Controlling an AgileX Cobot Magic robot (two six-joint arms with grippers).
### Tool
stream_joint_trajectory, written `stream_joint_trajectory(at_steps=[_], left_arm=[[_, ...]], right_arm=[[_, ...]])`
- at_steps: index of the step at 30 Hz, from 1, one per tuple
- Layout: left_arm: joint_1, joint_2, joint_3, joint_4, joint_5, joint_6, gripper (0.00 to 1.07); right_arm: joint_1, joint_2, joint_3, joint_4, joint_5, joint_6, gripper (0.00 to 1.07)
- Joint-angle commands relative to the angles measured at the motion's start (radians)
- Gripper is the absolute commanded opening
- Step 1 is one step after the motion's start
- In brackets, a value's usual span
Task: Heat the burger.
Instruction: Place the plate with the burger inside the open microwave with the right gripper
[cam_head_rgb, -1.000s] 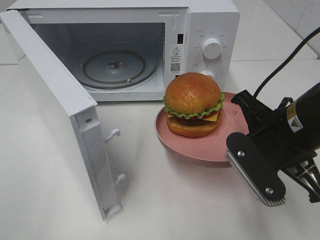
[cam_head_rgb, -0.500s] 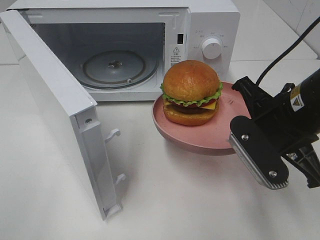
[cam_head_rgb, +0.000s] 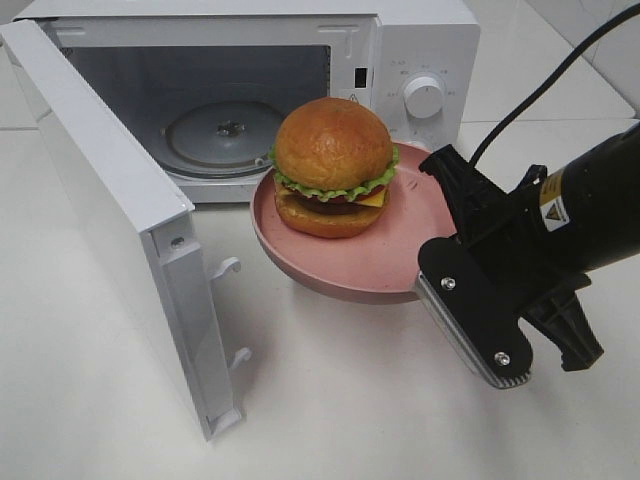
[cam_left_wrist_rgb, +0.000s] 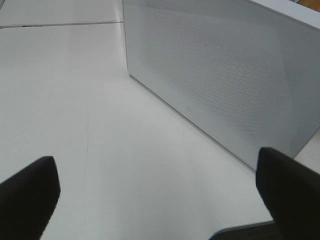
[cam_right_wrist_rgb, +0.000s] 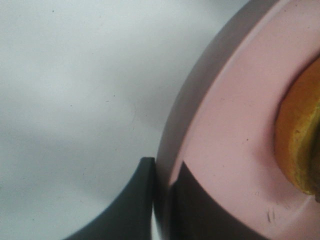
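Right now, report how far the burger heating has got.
Done: the door of the microwave stands open, and the right gripper is shut on the rim of the pink plate. In hand: the plate, with the burger on it, is held just outside the microwave, apparently off the table. Left: set it on the glass turntable, let go, close the door, turn the dial.

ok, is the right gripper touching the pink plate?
Touching. The right wrist view shows the right gripper closed on the rim of the pink plate, a jaw on each side, no gap.
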Motion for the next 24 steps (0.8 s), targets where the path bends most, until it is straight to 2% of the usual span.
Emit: stream_joint_trajectory(at_steps=[1,10,24], left_arm=[[0.004,-0.017,0.003,-0.009,-0.015,0.000,1.00],[0.004,-0.017,0.003,-0.009,-0.015,0.000,1.00],[0.004,-0.017,0.003,-0.009,-0.015,0.000,1.00]], right_arm=[[0.002,0.017,-0.016,-0.013,-0.075,0.019,0.00],[0.065,0.060,-0.044,-0.011,-0.108,0.061,0.00],[0.072,0.231,-0.244,-0.015,-0.017,0.161,0.00]])
